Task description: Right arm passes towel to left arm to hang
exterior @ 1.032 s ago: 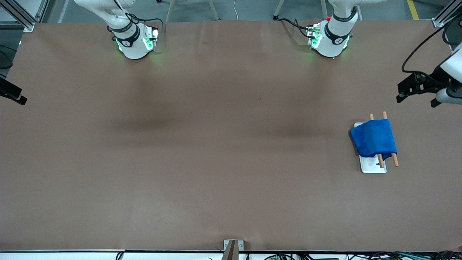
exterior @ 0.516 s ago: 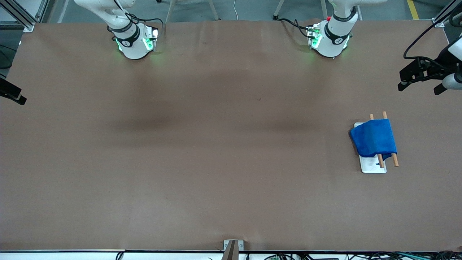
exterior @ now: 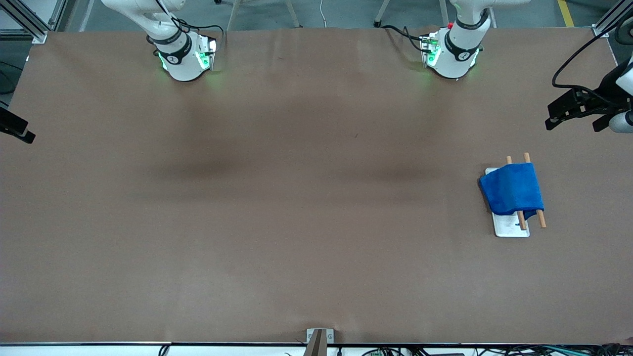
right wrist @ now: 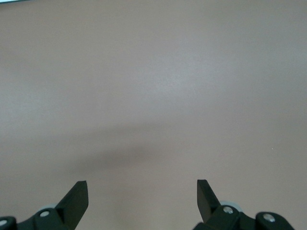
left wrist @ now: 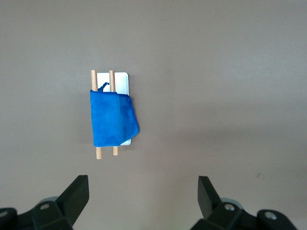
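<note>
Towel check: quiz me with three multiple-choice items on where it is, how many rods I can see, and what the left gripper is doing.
1. Where is the towel?
A. Flat on the bare table
B. Draped over the rack
C. Held in the right gripper

2. How many wooden rods stick out from under the towel?
A. One
B. Two
C. Four

3. What state is the left gripper in?
A. Open and empty
B. Shut on the towel
C. Shut on a rod

Answers:
1 B, the blue cloth lies across the rods above the rack's pale base plate, toward the left arm's end of the table.
2 B, two rod ends show at each edge of the towel.
3 A, the left wrist view shows its fingers wide apart with nothing between them, up over the table with the towel ahead of it.
</note>
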`<state>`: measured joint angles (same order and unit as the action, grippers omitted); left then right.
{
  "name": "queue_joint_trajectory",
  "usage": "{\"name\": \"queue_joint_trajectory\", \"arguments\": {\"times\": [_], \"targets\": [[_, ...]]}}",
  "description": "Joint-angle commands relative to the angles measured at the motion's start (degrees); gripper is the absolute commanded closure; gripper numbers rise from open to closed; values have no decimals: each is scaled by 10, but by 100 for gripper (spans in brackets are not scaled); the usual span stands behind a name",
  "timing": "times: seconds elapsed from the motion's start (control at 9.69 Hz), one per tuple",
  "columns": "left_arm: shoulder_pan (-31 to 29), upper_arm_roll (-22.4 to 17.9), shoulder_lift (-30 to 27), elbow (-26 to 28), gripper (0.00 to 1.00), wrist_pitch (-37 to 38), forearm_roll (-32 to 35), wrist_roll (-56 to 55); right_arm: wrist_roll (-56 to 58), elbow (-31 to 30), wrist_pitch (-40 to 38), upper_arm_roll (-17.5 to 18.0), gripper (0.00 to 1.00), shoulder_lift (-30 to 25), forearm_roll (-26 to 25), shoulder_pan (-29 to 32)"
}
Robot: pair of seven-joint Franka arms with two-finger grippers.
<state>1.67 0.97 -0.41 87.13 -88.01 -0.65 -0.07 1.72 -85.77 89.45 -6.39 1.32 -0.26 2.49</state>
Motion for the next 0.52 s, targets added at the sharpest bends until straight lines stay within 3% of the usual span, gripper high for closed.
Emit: {"name": "queue_joint_trajectory", "arguments": {"times": [0.0,0.41], "targets": [[-1,3,3,15,0,6,0,-8,-6,-5,-2,2,0,-8,-8,1],[0,3,4,16,0,6,-2,-8,-2,-5,-2,2,0,-8,-8,2]]}}
